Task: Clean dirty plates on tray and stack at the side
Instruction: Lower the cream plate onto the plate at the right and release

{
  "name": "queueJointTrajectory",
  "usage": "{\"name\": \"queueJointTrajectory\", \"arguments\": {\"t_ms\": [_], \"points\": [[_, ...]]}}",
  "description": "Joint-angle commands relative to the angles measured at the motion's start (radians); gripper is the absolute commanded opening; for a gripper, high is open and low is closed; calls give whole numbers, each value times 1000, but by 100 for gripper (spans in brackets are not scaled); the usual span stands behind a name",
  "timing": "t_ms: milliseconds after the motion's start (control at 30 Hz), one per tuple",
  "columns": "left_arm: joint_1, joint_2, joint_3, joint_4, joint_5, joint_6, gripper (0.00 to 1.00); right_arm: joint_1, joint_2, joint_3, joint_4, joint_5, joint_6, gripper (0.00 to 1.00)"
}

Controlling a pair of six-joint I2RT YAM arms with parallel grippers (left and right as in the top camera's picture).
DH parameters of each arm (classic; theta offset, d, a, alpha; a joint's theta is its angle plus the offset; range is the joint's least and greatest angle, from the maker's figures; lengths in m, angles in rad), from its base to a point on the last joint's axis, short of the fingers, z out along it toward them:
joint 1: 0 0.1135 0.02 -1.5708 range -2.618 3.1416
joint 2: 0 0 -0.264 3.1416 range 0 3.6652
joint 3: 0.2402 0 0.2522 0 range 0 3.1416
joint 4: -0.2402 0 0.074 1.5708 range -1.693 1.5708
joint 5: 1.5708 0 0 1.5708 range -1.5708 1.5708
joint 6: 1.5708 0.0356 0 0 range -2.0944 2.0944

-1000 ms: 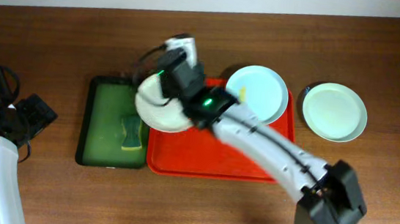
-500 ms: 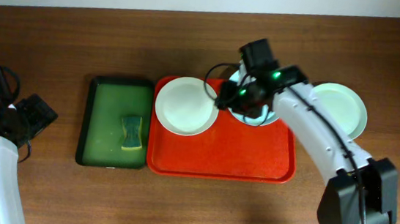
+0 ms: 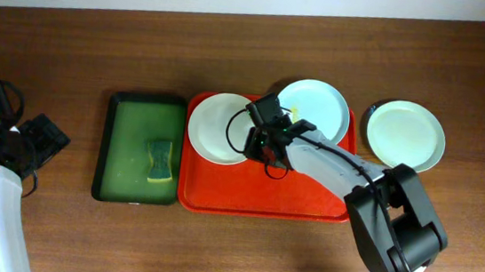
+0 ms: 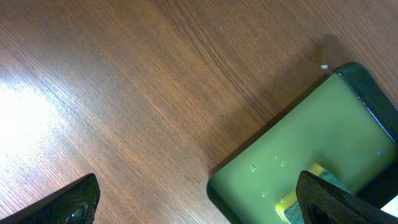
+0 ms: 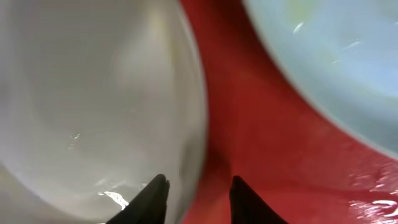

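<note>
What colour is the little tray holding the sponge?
The little tray is dark green; the overhead view shows it best.

Yellow sponge [image 3: 161, 162] in green tray [image 3: 125, 147]

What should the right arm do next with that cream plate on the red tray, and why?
Probably close the right gripper on the cream plate. In the wrist view its open fingers sit either side of the plate's right rim, low over the red tray, so a grip looks ready.
</note>
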Motion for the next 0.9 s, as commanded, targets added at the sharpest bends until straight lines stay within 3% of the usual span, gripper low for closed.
{"name": "queueJointTrajectory", "arguments": {"t_ms": [0,33,167,400,600,767,867], "points": [[4,-10,6,-1,0,-13,99,18,8,-6,-11,19,13,11],[4,-10,6,-1,0,-13,99,15,7,-6,-24,19,13,4],[4,-10,6,-1,0,-13,99,14,-13,-5,-74,19,-11,4],[4,-10,6,-1,0,-13,99,-54,-329,-5,-216,36,-32,4],[4,-10,6,-1,0,-13,99,-488,-602,-5,-401,-22,-140,4],[4,-10,6,-1,0,-13,99,-966,-506,-9,-467,-3,-226,4],[4,-10,6,-1,0,-13,99,-1062,-386,-9,-454,1,-240,4]]}}
